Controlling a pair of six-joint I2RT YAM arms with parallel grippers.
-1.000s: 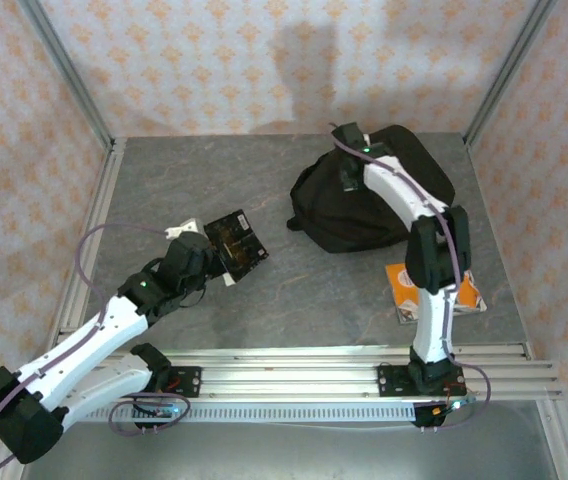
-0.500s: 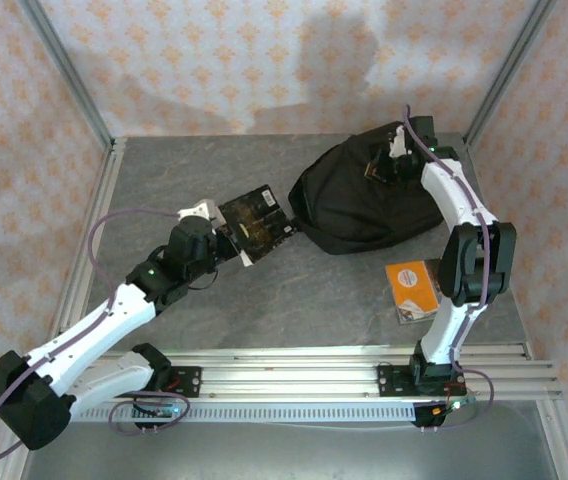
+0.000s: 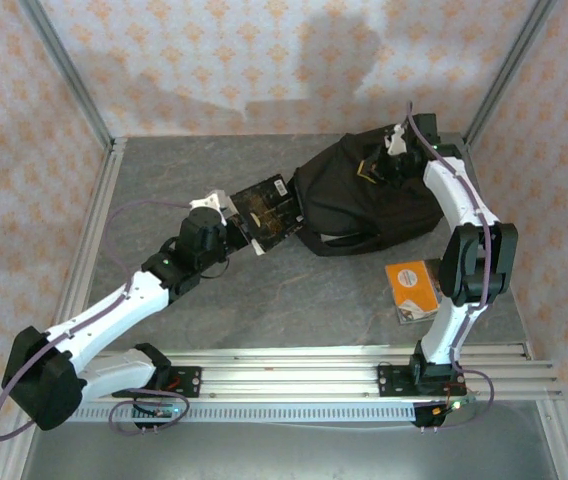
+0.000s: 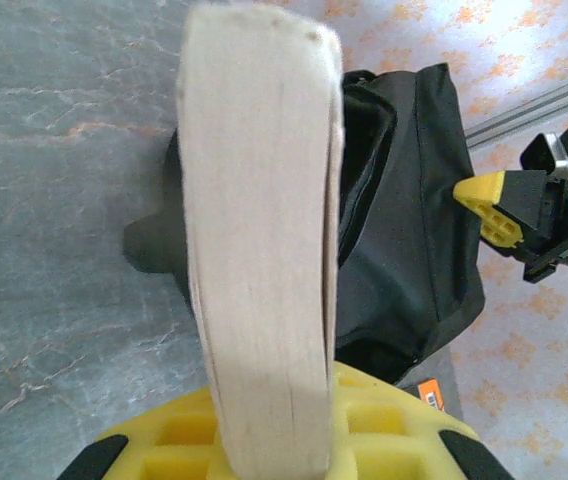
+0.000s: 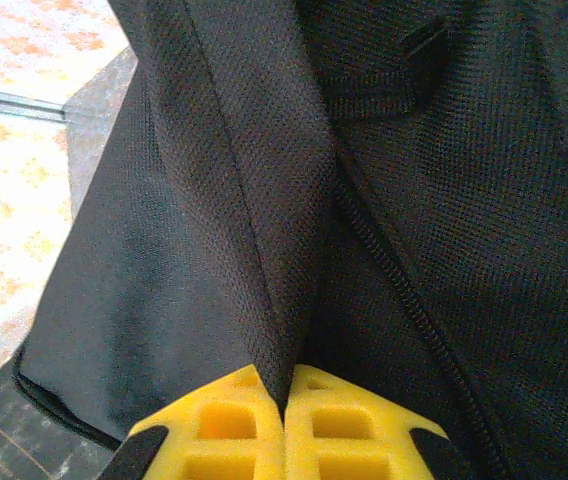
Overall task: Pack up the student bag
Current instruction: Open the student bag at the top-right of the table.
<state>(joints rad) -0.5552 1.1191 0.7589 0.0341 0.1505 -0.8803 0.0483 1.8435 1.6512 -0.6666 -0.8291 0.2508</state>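
The student bag (image 3: 364, 205) is a large black fabric backpack lying at the back right of the table, its opening turned to the left. My left gripper (image 3: 232, 226) is shut on a dark-covered book (image 3: 269, 211), held edge-on, with its far end at the bag's mouth. In the left wrist view the book's pale page block (image 4: 259, 230) stands between the yellow jaws, and the bag's dark opening (image 4: 364, 190) is just behind it. My right gripper (image 3: 382, 168) is shut on a fold of the bag's fabric (image 5: 264, 240) and holds it raised.
An orange book (image 3: 416, 290) lies on the table right of centre, close to the right arm's base. Metal frame rails run along the table's left edge (image 3: 92, 250) and near edge (image 3: 294, 375). Patterned walls close in the back and sides.
My left arm has carried the book up and to the right, from mid-table to the bag's opening. My right gripper rose a little, pulling the fabric up.
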